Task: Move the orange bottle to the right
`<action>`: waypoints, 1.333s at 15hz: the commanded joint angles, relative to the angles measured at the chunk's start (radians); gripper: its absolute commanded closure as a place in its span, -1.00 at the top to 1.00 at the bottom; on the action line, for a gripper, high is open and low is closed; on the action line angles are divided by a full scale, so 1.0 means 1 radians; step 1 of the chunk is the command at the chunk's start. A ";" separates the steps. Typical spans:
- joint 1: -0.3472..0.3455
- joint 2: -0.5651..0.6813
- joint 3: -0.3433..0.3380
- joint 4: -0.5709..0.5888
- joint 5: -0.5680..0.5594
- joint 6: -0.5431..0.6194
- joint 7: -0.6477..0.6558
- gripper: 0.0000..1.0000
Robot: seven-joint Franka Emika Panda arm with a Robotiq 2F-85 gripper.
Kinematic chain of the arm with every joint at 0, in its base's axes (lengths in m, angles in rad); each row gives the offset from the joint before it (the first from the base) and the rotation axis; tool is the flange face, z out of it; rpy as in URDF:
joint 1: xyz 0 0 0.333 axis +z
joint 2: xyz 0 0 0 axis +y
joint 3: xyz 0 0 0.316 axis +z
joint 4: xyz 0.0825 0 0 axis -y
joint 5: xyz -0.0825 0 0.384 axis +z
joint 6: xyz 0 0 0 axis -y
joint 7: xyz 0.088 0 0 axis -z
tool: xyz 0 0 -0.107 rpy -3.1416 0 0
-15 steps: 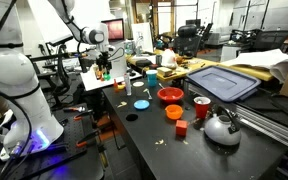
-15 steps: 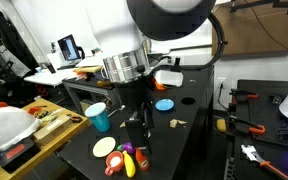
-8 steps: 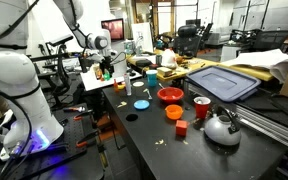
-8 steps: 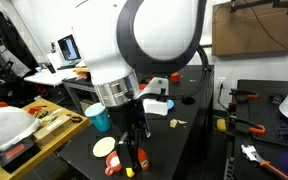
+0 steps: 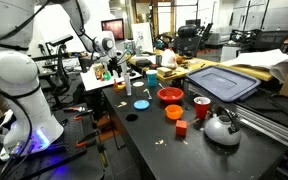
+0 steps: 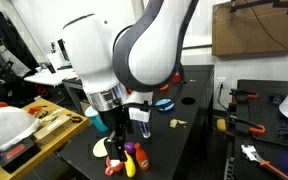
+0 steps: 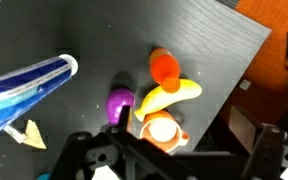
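The orange bottle (image 6: 141,155) stands upright near the corner of the black table (image 6: 189,150). It is in a tight cluster with a yellow banana-shaped toy (image 6: 129,161), a purple toy (image 7: 120,103) and an orange cup (image 7: 161,131). In the wrist view I see the bottle's top from above (image 7: 164,66), just beyond the banana (image 7: 169,97). My gripper (image 6: 118,143) hangs open and empty a little above this cluster, roughly over the orange cup (image 6: 114,167). It also shows in an exterior view (image 5: 111,68).
A blue-and-white tube (image 7: 24,85) stands beside the cluster. A teal cup (image 6: 99,117) and a blue disc (image 5: 141,103) are close by. Further along the table are a red bowl (image 5: 170,95), a low orange dish (image 5: 173,112), a red cup (image 5: 201,107), a red cube (image 5: 181,127) and a kettle (image 5: 221,127).
The arm has swung over the table corner, bringing the gripper down above the cluster of small things. The bottle and the other objects have not moved.
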 commanded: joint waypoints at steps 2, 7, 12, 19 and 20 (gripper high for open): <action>0.008 -0.006 -0.018 0.005 -0.023 -0.023 0.020 1.00; -0.005 -0.012 -0.004 0.001 0.000 -0.048 -0.004 1.00; -0.014 -0.012 0.005 -0.013 0.017 -0.074 -0.014 1.00; -0.028 -0.008 0.017 -0.026 0.040 -0.080 -0.025 1.00; -0.033 -0.008 0.022 -0.026 0.052 -0.083 -0.033 0.51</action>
